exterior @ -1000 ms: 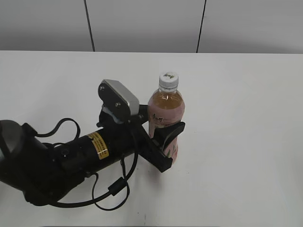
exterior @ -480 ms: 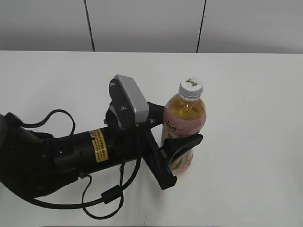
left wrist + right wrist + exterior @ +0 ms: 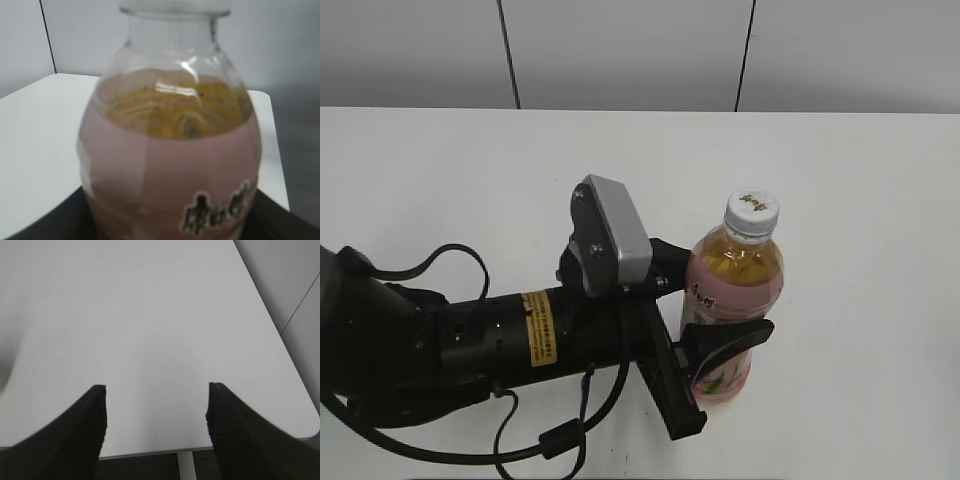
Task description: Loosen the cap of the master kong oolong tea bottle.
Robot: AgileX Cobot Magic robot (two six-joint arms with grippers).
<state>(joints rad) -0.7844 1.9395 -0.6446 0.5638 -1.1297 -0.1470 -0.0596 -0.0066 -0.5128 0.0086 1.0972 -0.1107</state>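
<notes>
Bottle: the tea bottle (image 3: 732,300) is held up off the white table (image 3: 860,200), at about 5 o'clock from the middle of the exterior view, amber tea above a pink label.
Cap: the white cap (image 3: 753,208) sits on the neck at the bottle's 12 o'clock, and nothing touches it.
Left hand: the left gripper (image 3: 705,345) comes in from 9 o'clock and is clamped around the labelled lower body, one finger on either side.
Left wrist view: the bottle (image 3: 170,150) fills the frame, so the hold looks centred; only the cap's lower edge (image 3: 175,6) shows at 12 o'clock.
Right hand: the right gripper (image 3: 156,430) is spread wide with nothing between its fingers, over bare table (image 3: 150,315); the exterior view does not show it.
Step in hand: moving the held bottle with the left arm, as it appears.
Doing it well: keep the bottle vertical and the clamp firm; bring the free gripper down onto the ribbed cap from 12 o'clock, close squarely, then twist.
Risk: a soft plastic wall could let the bottle turn inside the clamp.
</notes>
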